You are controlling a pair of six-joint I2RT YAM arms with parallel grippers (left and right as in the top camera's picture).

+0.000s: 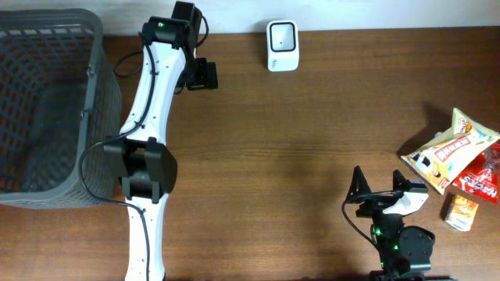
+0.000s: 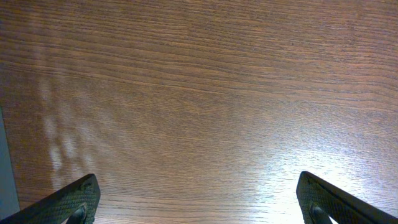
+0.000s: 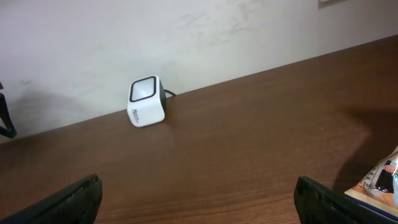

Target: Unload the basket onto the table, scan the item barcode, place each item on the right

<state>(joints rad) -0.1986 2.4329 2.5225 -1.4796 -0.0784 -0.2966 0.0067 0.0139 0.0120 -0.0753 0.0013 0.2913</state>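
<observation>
Overhead: brown wood surface [image 1: 312, 140], white wall [image 3: 186, 37] behind. Scanner [image 1: 281, 45] at far edge. Snack packets [image 1: 453, 152] at right edge, partly cut off, barcode not visible. Grey basket [image 1: 47, 109] at left edge. Left tool [image 2: 199, 202] and right tool [image 3: 199, 199] spread wide, holding nothing.

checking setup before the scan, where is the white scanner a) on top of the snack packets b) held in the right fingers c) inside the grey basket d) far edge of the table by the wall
d: the white scanner stands on the table at its far edge by the wall, well apart from the basket and the snack packets.
</observation>
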